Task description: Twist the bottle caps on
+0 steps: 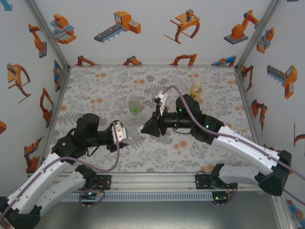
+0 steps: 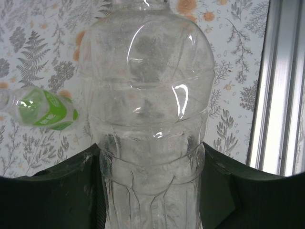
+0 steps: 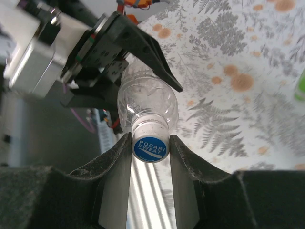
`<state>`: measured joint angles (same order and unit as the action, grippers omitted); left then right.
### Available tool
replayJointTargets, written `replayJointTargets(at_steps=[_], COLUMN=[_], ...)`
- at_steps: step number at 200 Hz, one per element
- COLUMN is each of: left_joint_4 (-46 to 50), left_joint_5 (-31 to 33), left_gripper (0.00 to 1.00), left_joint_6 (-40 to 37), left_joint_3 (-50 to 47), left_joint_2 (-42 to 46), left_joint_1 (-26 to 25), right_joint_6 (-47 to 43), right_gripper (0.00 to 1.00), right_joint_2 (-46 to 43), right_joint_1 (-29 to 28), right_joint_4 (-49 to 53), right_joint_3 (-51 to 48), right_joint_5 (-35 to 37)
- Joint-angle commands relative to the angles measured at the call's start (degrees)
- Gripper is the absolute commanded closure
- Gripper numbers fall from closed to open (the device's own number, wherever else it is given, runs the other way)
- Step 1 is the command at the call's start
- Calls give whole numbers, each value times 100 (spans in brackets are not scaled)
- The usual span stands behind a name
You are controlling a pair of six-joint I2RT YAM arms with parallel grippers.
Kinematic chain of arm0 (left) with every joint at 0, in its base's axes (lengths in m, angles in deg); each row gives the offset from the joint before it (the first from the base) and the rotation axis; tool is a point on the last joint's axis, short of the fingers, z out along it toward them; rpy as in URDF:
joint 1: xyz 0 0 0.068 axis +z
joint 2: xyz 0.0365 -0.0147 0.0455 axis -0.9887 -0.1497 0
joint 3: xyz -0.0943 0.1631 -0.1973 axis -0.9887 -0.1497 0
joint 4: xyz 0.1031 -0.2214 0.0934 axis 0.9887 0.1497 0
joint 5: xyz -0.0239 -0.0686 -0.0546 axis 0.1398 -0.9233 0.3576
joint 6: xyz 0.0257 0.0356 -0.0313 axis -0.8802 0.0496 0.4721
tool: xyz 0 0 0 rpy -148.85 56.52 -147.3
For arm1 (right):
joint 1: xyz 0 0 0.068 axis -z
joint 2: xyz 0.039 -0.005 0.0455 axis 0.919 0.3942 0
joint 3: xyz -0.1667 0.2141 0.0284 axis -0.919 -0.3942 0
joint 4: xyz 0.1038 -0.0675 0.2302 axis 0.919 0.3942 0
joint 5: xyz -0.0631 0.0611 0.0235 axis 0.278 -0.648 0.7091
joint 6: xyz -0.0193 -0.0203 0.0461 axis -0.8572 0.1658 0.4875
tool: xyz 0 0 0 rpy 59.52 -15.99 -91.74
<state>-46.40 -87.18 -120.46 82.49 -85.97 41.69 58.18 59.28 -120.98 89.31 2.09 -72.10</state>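
Above a flowered table point(image 1: 95, 86), the left gripper point(image 1: 123, 135) is clamped around the body of a clear bottle point(image 2: 147, 95) held on its side, and the right gripper point(image 3: 150, 138) pinches a white cap with a blue centre point(image 3: 150, 149) sitting on the bottle's neck.

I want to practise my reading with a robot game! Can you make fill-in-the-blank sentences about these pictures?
1. The left gripper holds the ____ bottle.
2. The right gripper pinches a cap with a ____ centre.
3. The words on that cap read POCARI ____.
4. The other bottle nearby has a ____ label.

Missing words: clear; blue; SWEAT; green.
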Motion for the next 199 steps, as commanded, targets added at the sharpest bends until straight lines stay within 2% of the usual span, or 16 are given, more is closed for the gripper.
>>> replayJointTargets(at_steps=[1, 27, 81, 118, 154, 169, 199], left_joint_4=[-967, -996, -986, -987, -986, -984, -891], left_joint_5=[-446, -630, -648, -526, -281, -254, -266], left_gripper=[100, 100, 100, 100, 100, 100, 100], left_joint_6=[-26, -35, -44, -37, 26, 50, 83], left_joint_3=[-9, -9, -12, -7, 25, 36, 124], left_joint_2=[239, 234, 232, 245, 185, 124, -55], left_joint_1=[-46, -46, -47, -52, -48, -48, -53], right_joint_6=[2084, 2134, 2341, 2659, 3301, 3345, 3379], right_gripper=[86, 86, 95, 98, 97, 99, 99], right_joint_2=[53, -129, -111, -102, 134, 251, 182], right_joint_1=[-59, -60, -56, -52, -51, -64, -67], right_joint_4=[-621, -451, 863, 1829, 1955, 1888, 1781], right_joint_3=[-125, -44, 459, 853, 990, 1061, 1045], right_joint_5=[333, 404, 914, 1581, 1433, 1293, 1505])
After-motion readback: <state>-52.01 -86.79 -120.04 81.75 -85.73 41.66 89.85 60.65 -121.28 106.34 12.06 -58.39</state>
